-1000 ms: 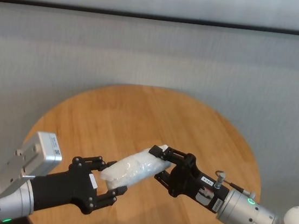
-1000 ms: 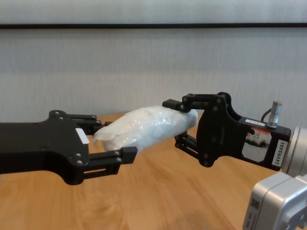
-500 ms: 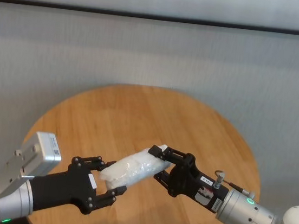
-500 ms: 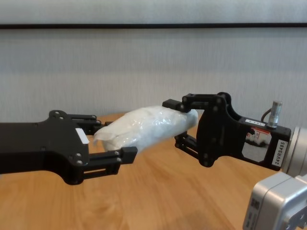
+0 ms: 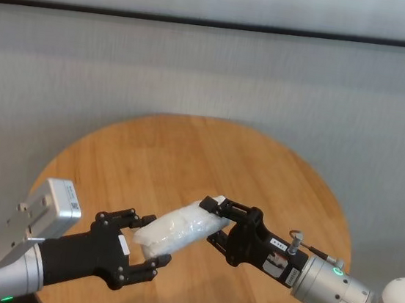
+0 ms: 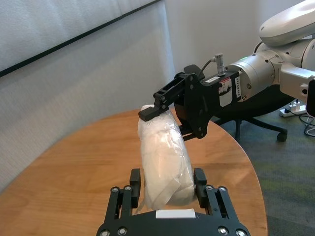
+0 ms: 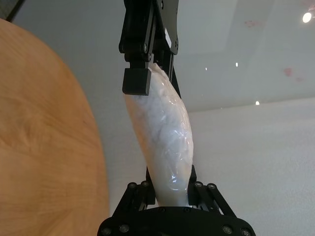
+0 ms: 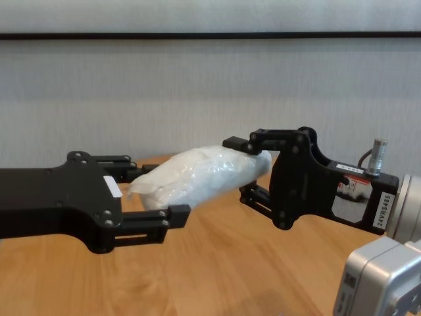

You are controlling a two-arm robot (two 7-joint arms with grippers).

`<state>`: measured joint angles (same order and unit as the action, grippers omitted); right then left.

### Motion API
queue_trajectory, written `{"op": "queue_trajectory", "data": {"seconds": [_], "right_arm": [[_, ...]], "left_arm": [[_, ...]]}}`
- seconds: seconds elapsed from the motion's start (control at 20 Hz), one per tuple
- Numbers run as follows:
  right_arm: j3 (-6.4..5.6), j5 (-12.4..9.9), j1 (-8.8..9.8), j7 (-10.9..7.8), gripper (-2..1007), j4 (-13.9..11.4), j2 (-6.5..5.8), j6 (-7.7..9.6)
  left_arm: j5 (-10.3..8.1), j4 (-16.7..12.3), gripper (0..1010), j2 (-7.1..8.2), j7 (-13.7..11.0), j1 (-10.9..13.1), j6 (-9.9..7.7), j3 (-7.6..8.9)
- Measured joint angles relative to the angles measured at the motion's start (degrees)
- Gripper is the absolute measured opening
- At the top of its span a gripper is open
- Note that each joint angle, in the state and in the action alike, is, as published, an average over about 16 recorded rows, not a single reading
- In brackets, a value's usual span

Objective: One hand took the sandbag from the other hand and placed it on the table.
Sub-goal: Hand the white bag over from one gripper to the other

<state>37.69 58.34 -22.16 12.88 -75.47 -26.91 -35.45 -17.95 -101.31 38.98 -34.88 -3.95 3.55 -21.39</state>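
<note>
The white sandbag (image 5: 178, 230) hangs in the air above the round wooden table (image 5: 188, 150), spanning the two grippers. My right gripper (image 5: 212, 221), labelled 24VRS485 (image 8: 383, 210), is shut on the bag's right end (image 8: 243, 164). My left gripper (image 5: 153, 240), with a plain white sticker (image 8: 113, 189), has its fingers (image 8: 172, 214) slightly apart around the bag's left end (image 8: 148, 187), open. The left wrist view shows the bag (image 6: 165, 162) between the left fingers (image 6: 199, 178). The right wrist view shows the bag (image 7: 165, 132) running from the right gripper (image 7: 170, 187) to the left one.
A grey panelled wall stands behind the table. The tabletop (image 8: 217, 263) lies a short way below the bag. An office chair base (image 6: 256, 123) and a power strip (image 6: 295, 105) are on the carpet beyond the table's right edge.
The left gripper's fingers have spread a little from the bag's left end. The right gripper and the bag have stayed in place.
</note>
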Motion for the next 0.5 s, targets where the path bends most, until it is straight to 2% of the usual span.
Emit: {"op": "queue_trajectory", "data": {"seconds": [0.5], "right_arm": [[0.0,0.0,0.0,0.0,331,0.0,0.0,0.0]], "left_arm": [[0.0,0.0,934,0.0,0.0,0.0,0.0,0.0]]}}
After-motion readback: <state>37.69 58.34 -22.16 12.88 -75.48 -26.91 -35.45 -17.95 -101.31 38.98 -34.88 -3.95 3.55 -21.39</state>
